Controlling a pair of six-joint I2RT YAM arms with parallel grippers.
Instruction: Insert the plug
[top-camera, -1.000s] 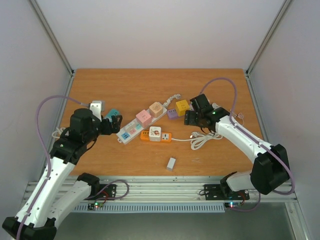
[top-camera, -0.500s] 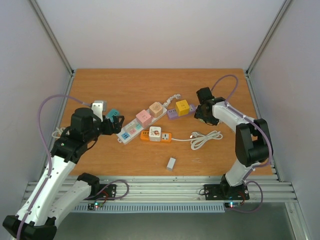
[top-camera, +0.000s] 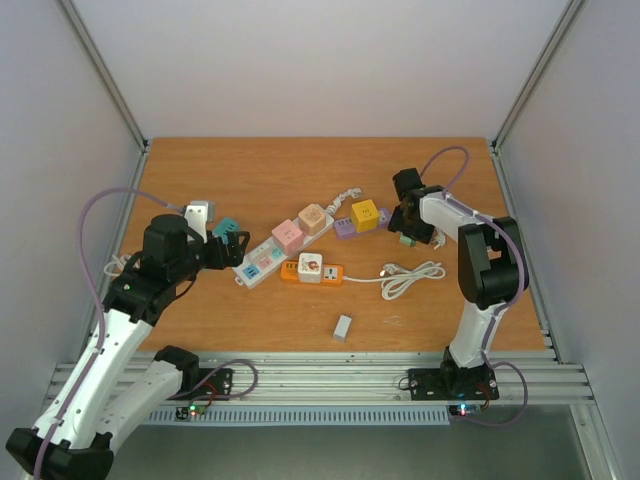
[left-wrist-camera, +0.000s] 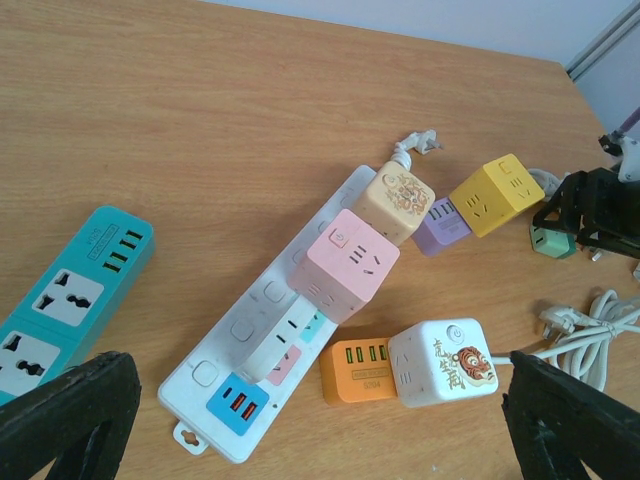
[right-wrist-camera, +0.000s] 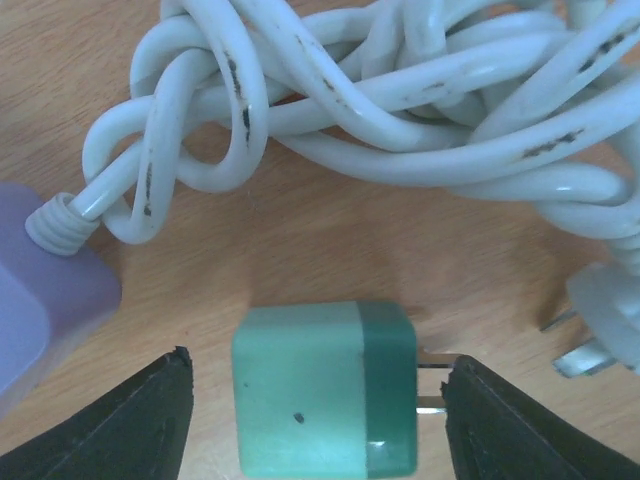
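Observation:
The plug is a small green cube (right-wrist-camera: 325, 400) with two metal prongs (right-wrist-camera: 435, 385) pointing right, lying flat on the wood. My right gripper (right-wrist-camera: 320, 425) is open and low over it, one finger (right-wrist-camera: 120, 420) on each side, not touching it. In the top view the right gripper (top-camera: 405, 230) is right of the yellow cube socket (top-camera: 365, 213). The white power strip (top-camera: 262, 258) carries a pink cube (top-camera: 287, 235) and a beige cube (top-camera: 313, 217). My left gripper (top-camera: 232, 245) is open and empty near the strip's left end; the strip (left-wrist-camera: 250, 340) lies well below it.
An orange USB strip with a white tiger cube (top-camera: 310, 268) lies in front of the white strip. A coiled white cable (top-camera: 410, 275) lies near the right gripper. A purple block (top-camera: 344, 227), a teal strip (top-camera: 222, 228) and a small white adapter (top-camera: 343, 326) also lie on the table.
My right arm has folded back and its gripper has come down low over the green plug. The left arm has hardly moved.

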